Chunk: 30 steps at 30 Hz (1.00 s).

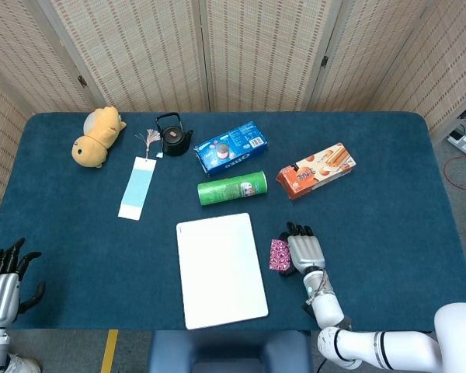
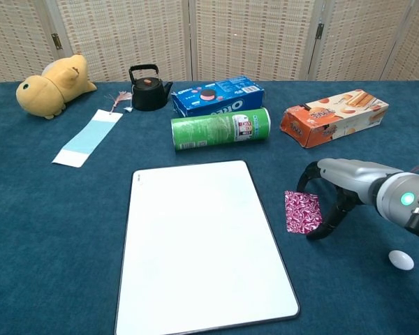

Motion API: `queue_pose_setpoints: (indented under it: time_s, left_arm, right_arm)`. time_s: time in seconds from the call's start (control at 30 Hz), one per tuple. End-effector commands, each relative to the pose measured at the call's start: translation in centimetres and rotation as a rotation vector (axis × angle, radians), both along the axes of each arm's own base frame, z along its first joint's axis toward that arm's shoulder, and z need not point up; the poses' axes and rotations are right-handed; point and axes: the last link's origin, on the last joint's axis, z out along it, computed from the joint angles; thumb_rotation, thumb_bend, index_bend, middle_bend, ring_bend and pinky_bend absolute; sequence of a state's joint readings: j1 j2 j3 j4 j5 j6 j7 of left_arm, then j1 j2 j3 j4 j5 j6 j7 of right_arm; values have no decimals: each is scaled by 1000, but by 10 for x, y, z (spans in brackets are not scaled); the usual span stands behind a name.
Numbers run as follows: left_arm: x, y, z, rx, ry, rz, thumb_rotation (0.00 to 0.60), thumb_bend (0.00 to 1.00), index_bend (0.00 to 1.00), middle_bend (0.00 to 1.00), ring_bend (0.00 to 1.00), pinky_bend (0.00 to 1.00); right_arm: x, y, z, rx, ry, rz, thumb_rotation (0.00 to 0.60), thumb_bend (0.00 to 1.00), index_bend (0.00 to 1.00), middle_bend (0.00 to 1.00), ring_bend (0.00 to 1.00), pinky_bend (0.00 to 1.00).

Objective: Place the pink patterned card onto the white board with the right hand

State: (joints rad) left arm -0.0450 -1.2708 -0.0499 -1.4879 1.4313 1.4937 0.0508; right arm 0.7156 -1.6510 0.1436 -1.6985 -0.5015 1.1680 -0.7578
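Observation:
The pink patterned card (image 1: 279, 255) (image 2: 302, 211) lies flat on the blue table, just right of the white board (image 1: 220, 269) (image 2: 202, 244). My right hand (image 1: 304, 250) (image 2: 339, 192) arches over the card's right edge, with its fingertips (image 2: 318, 233) down on the cloth beside that edge. Nothing is lifted and the card looks free of any grip. My left hand (image 1: 4, 284) hangs off the table's near left corner with its fingers spread, holding nothing; only the head view shows it.
Behind the board lie a green tube can (image 1: 232, 188), a blue cookie box (image 1: 230, 147) and an orange biscuit box (image 1: 316, 170). A black teapot (image 1: 173, 136), a yellow plush (image 1: 97, 135) and a blue bookmark (image 1: 137, 186) sit at the far left. A small white oval (image 2: 401, 259) lies near my right wrist.

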Motion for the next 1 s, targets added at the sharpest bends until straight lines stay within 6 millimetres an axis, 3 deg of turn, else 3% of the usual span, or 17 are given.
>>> queue_pose_setpoints:
  time_s: [0.03, 0.77, 1.0]
  left_arm:
    - [0, 0, 1, 3, 0, -1, 600, 444, 268, 62, 105, 0]
    - [-1, -1, 0, 1, 3, 5, 600, 444, 266, 62, 104, 0]
    - [0, -2, 2, 7, 5, 7, 600, 444, 266, 62, 105, 0]
  right_arm:
    - [0, 0, 0, -1, 1, 0, 547, 136, 294, 75, 0, 0]
    - [2, 1, 7, -16, -19, 23, 547, 154, 313, 89, 0, 0]
    - [24, -1, 21, 3, -55, 81, 549, 155, 313, 89, 0, 0]
